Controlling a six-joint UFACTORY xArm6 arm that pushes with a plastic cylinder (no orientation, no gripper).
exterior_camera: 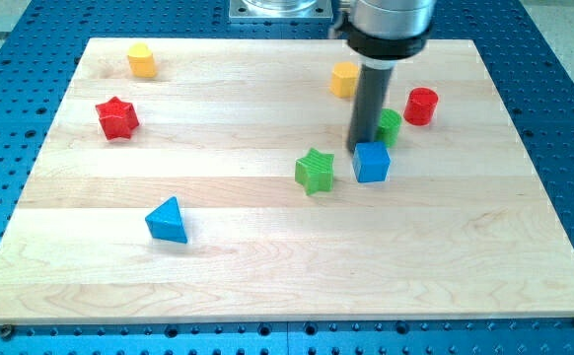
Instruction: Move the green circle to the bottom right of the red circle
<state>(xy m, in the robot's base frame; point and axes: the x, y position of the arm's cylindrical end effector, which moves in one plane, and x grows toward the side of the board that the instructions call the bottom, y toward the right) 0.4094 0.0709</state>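
Observation:
The green circle (391, 126) sits right of centre on the wooden board, partly hidden behind my rod. The red circle (421, 106) stands just up and to the right of it, a small gap apart. My tip (362, 149) rests on the board at the green circle's left side, touching or nearly touching it, and just above the blue cube (371, 162).
A green star (315, 171) lies left of the blue cube. A yellow block (344, 79) sits just left of the upper part of my rod. A yellow block (142, 60), a red star (117, 117) and a blue triangle (168, 220) are on the left half. The board (267, 276) ends on a blue perforated table.

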